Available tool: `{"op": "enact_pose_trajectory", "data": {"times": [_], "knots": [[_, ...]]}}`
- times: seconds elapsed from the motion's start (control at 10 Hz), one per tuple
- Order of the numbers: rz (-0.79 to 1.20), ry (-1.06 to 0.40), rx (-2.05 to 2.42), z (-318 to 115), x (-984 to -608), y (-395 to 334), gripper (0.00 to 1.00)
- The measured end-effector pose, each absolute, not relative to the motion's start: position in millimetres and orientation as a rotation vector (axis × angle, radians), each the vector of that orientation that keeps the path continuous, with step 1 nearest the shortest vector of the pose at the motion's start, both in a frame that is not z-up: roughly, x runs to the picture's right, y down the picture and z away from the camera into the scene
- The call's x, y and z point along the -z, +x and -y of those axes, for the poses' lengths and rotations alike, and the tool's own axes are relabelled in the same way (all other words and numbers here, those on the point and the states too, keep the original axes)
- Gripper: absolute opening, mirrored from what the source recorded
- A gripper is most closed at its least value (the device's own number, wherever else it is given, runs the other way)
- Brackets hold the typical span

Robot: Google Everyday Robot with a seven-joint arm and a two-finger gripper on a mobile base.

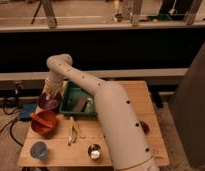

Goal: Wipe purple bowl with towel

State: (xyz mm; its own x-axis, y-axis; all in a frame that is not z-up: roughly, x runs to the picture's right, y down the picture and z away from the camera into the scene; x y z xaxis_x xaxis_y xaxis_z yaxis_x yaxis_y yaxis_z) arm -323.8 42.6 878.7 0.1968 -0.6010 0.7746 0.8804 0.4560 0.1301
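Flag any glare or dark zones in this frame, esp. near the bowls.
Camera view: warm, dim light overall; bright glare in the metal cup; the gripper hangs over the purple bowl, which reads dark, at the table edge on image left; the wall band behind is nearly black.

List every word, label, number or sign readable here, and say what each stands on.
None: no readable text shows on the purple bowl, the orange-red bowl, the light-blue cup, the green tray or the white arm.
The claw is at the purple bowl; no marking shows on it either.
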Motion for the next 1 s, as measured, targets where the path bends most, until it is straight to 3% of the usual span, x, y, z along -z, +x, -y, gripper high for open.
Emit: {"op": "enact_pose_trajectory", "data": {"times": [1.0], "knots": [[0.923, -0.472, 1.05, -79.8, -919.4, -329.1, 0.0]]}}
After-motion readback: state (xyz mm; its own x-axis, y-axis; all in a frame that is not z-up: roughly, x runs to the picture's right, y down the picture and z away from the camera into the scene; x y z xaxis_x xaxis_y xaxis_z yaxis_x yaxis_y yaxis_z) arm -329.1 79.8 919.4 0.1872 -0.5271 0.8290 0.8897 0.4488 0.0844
